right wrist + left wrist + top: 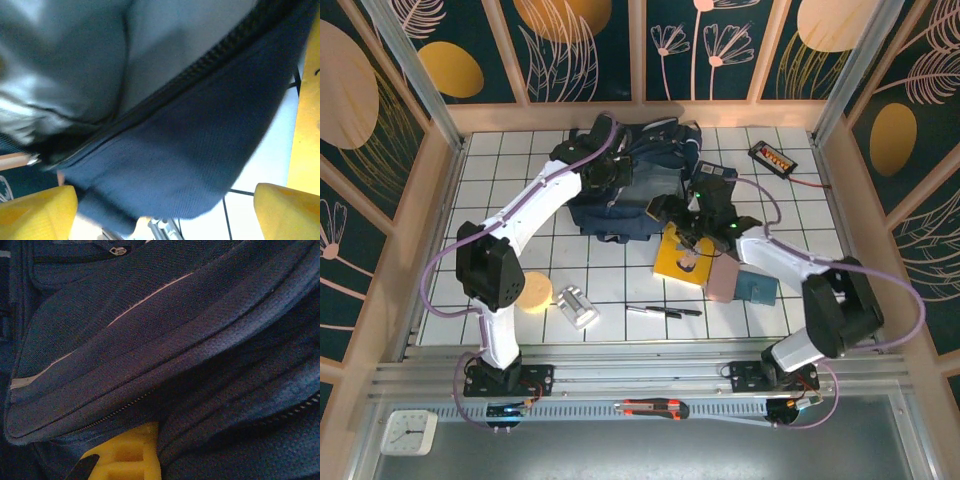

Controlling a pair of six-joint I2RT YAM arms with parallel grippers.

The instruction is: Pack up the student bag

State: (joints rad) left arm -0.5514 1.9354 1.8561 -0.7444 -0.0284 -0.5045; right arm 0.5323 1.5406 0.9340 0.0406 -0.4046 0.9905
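1. Top external: student bag (pixel 630 190) lies at the far centre of the white tiled table (pixel 520 200), crumpled, with both arms reaching into it.
2. Left gripper (pixel 610 168) is at the bag's far-left top, pressed into the fabric. Jaw gap is not readable from above.
3. Left wrist: navy mesh folds of the bag (pixel 165 340), a thin pale stripe, and two zipper runs. One yellow finger (pixel 127 456) pokes out under a fold at the bottom edge. The jaws are nearly closed. Can't tell whether they have hold of anything.
4. Right gripper (pixel 667 208) sits at the bag's near-right edge, just far of the yellow book (pixel 678 258).
5. Right wrist: the right gripper (pixel 160 217) has its jaws spread wide, with yellow fingers (pixel 35 210) at either bottom corner. A flap of the bag (pixel 175 150) with its zipper hangs in the gap. Neither finger is pressed on it.
6. Yellow book (pixel 309 100) shows at the right edge of that view, lying on the table.
7. Loose on the table:
   - pink box (pixel 725 278) and dark teal notebook (pixel 757 290) at near right
   - pens (pixel 665 311) at near centre
   - silver cylinder (pixel 578 307) and round yellow disc (pixel 533 292) at near left
   - black meter (pixel 772 157) at far right
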